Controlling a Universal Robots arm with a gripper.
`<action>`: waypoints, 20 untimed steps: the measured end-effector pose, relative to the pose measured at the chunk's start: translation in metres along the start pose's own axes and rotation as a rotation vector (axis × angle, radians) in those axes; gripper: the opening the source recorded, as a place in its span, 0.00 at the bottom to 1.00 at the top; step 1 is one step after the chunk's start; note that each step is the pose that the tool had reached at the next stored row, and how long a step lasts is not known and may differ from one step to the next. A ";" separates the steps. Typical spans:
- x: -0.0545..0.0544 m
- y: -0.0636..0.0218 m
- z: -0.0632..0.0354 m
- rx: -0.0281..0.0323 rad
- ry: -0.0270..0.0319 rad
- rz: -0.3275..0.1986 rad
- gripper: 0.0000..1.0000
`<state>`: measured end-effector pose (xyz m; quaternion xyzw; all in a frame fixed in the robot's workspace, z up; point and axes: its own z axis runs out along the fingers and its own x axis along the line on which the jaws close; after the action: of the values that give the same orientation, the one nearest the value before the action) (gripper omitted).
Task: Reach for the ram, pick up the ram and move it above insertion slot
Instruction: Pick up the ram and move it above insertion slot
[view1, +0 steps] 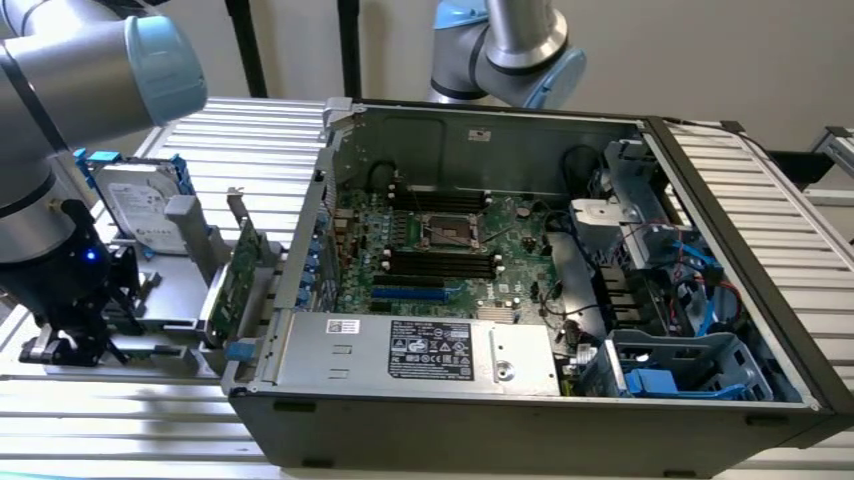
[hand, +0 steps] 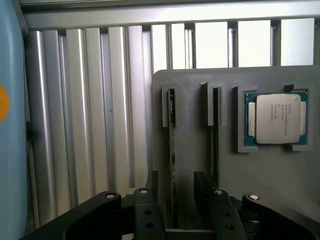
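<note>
While the gripper (hand: 176, 180) hangs low over the grey holder (hand: 200, 80), its jaws stand open and hold nothing, with one finger on each side of the ram (hand: 172, 145). That ram stands on edge in a holder slot, with a processor (hand: 279, 119) seated nearby, outside the computer case (view1: 534, 420).

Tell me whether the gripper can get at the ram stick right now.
Probably yes: the gripper is lined up with the ram, which stands on edge in the gray holder, a finger on either side and nothing between.
</note>
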<state>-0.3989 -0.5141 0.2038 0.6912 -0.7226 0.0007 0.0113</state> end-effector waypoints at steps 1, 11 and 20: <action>0.000 0.0000 0.0009 -0.0002 -0.0006 -0.001 0.42; 0.000 0.0001 0.0056 -0.0065 -0.0016 -0.008 0.27; 0.000 0.0001 0.0057 -0.0072 -0.0017 -0.008 0.13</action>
<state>-0.3991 -0.5141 0.1981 0.6942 -0.7197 -0.0026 0.0132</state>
